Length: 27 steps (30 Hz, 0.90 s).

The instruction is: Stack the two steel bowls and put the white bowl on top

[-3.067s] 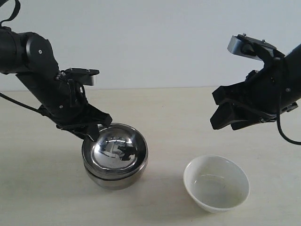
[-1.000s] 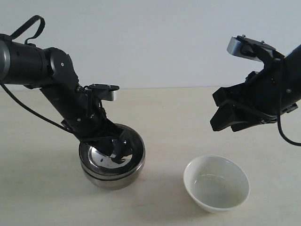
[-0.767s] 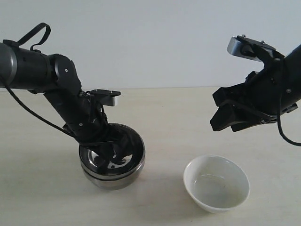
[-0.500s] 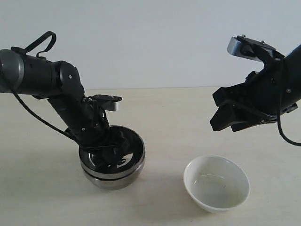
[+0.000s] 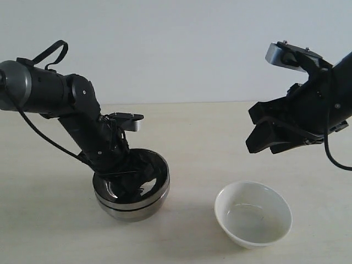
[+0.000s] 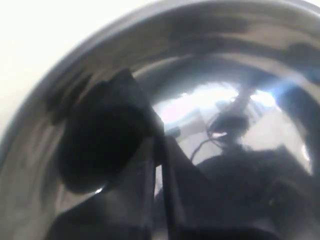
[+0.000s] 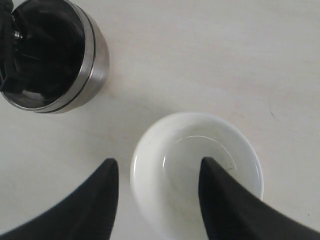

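Observation:
The two steel bowls sit nested on the table, the upper bowl (image 5: 158, 177) inside the lower one (image 5: 131, 212); the right wrist view shows the pair too (image 7: 98, 62). My left gripper (image 5: 127, 177) reaches down inside the upper bowl. In the left wrist view its dark fingers (image 6: 157, 167) stand almost together, with only a thin slit between them, against the mirror-like inner wall (image 6: 225, 55). The white bowl (image 5: 253, 214) stands upright and alone to the right. My right gripper (image 5: 265, 142) hangs open well above it, and its fingertips (image 7: 157, 164) frame part of the white bowl (image 7: 210, 165).
Pale tabletop (image 5: 203, 137) stretches between the steel stack and the white bowl. A plain light wall rises behind the table. Nothing else lies on the surface in these views.
My left gripper has left the upper bowl's far rim, swung over it and dipped into its hollow. The upper bowl sits slightly lower in the stack. The right arm and white bowl are unmoved.

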Available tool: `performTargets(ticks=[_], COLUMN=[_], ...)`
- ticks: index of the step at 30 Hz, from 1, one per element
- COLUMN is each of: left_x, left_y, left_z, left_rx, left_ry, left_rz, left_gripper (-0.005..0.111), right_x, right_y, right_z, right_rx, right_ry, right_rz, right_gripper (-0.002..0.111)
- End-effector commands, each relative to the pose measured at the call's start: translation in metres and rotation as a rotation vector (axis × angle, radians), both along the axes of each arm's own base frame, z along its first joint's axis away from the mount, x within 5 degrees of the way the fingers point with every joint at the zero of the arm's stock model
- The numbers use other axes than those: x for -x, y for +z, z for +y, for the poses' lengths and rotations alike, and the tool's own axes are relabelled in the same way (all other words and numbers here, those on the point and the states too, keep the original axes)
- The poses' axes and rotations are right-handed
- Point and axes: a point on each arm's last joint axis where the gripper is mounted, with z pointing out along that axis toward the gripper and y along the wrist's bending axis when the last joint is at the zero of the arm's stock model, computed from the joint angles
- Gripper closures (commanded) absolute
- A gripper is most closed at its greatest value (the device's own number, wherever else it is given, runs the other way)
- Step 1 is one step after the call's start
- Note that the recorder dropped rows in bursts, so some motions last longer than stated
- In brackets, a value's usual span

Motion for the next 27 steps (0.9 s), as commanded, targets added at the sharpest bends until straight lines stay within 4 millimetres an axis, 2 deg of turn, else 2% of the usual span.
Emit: performTargets(ticks=[1, 4, 11, 14, 18, 24, 27], left_x=[0.000, 0.000, 0.008, 0.019, 0.033, 0.057, 0.064], left_y=[0.000, 0.010, 0.065, 0.107, 0.143, 0.181, 0.192], left_z=[-0.002, -0.002, 0.001, 0.004, 0.010, 0.019, 0.022], left_rx=[0.002, 0.013, 0.067, 0.125, 0.167, 0.195, 0.207], left_ry=[-0.005, -0.005, -0.009, 0.002, 0.023, 0.003, 0.000], left_rz=[-0.004, -0.029, -0.138, -0.227, -0.280, -0.327, -0.351], left_gripper=[0.103, 0.103, 0.103, 0.103, 0.103, 0.103, 0.103], right_x=[0.001, 0.001, 0.001, 0.003, 0.009, 0.009, 0.008], right_y=[0.000, 0.000, -0.008, -0.022, -0.036, -0.070, -0.079], right_z=[0.000, 0.000, -0.006, -0.015, -0.019, -0.022, -0.022], right_rx=[-0.005, -0.005, 0.054, 0.141, 0.167, 0.203, 0.204], right_ry=[-0.001, -0.001, -0.035, -0.105, -0.115, -0.163, -0.172], right_rz=[-0.002, -0.002, -0.002, 0.026, 0.064, 0.108, 0.124], right_gripper=[0.064, 0.064, 0.064, 0.064, 0.064, 0.064, 0.064])
